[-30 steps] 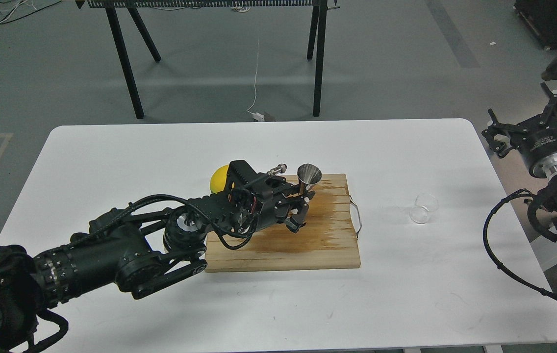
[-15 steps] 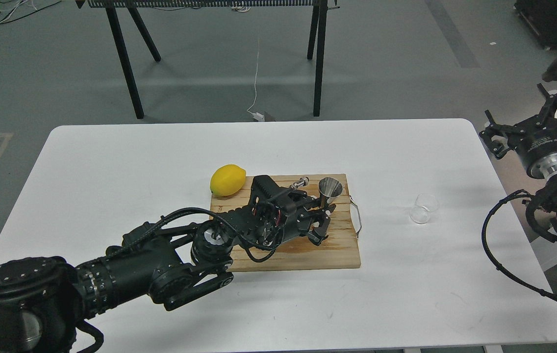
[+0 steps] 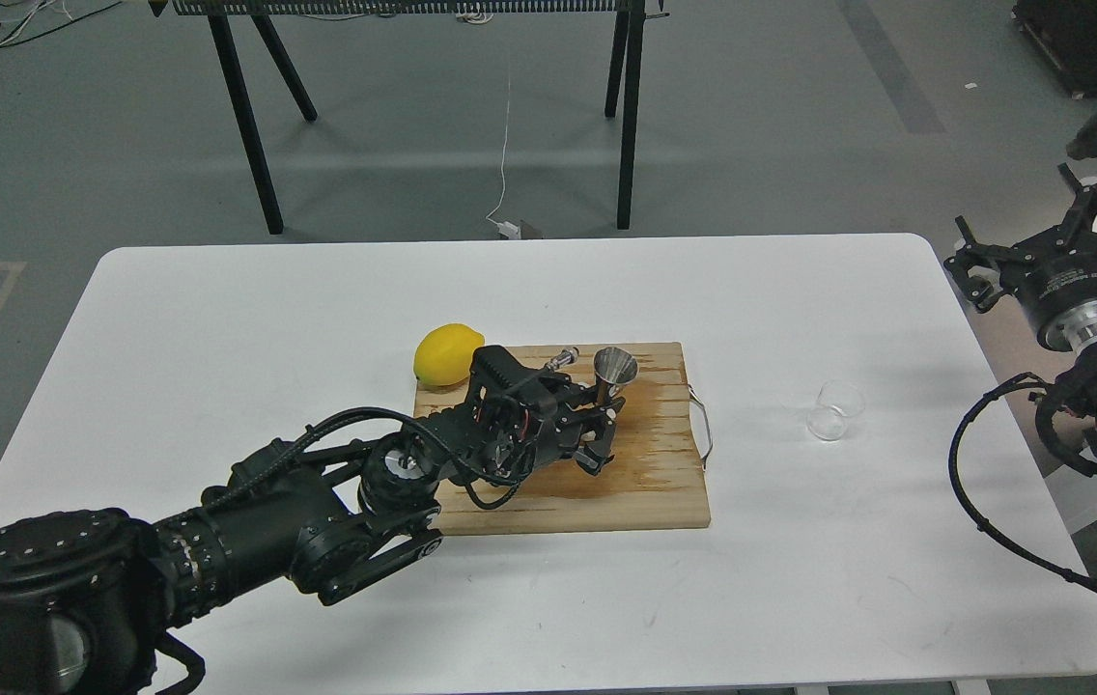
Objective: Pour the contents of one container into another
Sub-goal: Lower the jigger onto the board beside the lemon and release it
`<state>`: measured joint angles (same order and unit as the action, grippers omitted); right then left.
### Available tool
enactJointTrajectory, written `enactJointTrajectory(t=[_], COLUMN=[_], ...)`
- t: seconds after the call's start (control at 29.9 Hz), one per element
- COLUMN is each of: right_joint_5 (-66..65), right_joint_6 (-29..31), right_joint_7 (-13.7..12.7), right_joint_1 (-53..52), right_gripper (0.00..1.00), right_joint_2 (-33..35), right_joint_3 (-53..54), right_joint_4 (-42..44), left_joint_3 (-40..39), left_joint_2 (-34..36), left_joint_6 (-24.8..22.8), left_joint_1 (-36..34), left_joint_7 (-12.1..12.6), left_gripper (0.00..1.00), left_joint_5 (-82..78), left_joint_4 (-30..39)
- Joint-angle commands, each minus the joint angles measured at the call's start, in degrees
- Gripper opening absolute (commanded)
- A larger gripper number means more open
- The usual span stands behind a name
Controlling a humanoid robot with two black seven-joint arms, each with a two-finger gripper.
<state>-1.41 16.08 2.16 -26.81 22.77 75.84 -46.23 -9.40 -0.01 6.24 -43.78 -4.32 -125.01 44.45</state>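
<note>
While its arm stretches across the cutting board (image 3: pixel 645 483), the left gripper (image 3: pixel 604 425) has its jaws closed around the upright steel jigger (image 3: pixel 613 375). Further right, the glass cup (image 3: pixel 834 411) stands on the bench (image 3: pixel 220 309); beyond, the right gripper (image 3: pixel 1041 246) hangs with jaws spread, holding nothing.

Black jointed arms, looped black cables, silver wrist rings

We see a small clear glass cup (image 3: pixel 835 409) standing upright on the white table (image 3: pixel 220 319), at about 3 o'clock. The shiny steel jigger (image 3: pixel 613 375) looks like an hourglass. It stands upright near the middle, over the wooden board (image 3: pixel 664 483), its open mouth facing up.
</note>
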Motion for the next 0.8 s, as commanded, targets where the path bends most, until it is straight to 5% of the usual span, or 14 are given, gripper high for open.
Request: enactJointTrajectory(t=[0.0, 0.43, 0.77], right_joint_5=[0.0, 0.0, 0.0], right_joint_6=[-0.3, -0.4, -0.3], right_joint_7=[0.0, 0.1, 0.1], right_joint_1=[0.0, -0.1, -0.1], right_gripper=[0.99, 0.99, 0.99], right_joint_2=[-0.1, -0.2, -0.1], right_joint_3=[-0.1, -0.1, -0.2], right_joint_4=[-0.2, -0.4, -0.4], left_joint_3=[0.0, -0.1, -0.4], left_joint_2=[0.0, 0.0, 1.6], left_joint_6=[0.0, -0.1, -0.1], left_joint_1=[0.4, 0.4, 0.3], left_joint_7=[-0.1, -0.5, -0.7], left_gripper=[0.42, 0.93, 0.97], left_joint_5=[0.0, 0.0, 0.0], left_joint_4=[0.0, 0.7, 1.3])
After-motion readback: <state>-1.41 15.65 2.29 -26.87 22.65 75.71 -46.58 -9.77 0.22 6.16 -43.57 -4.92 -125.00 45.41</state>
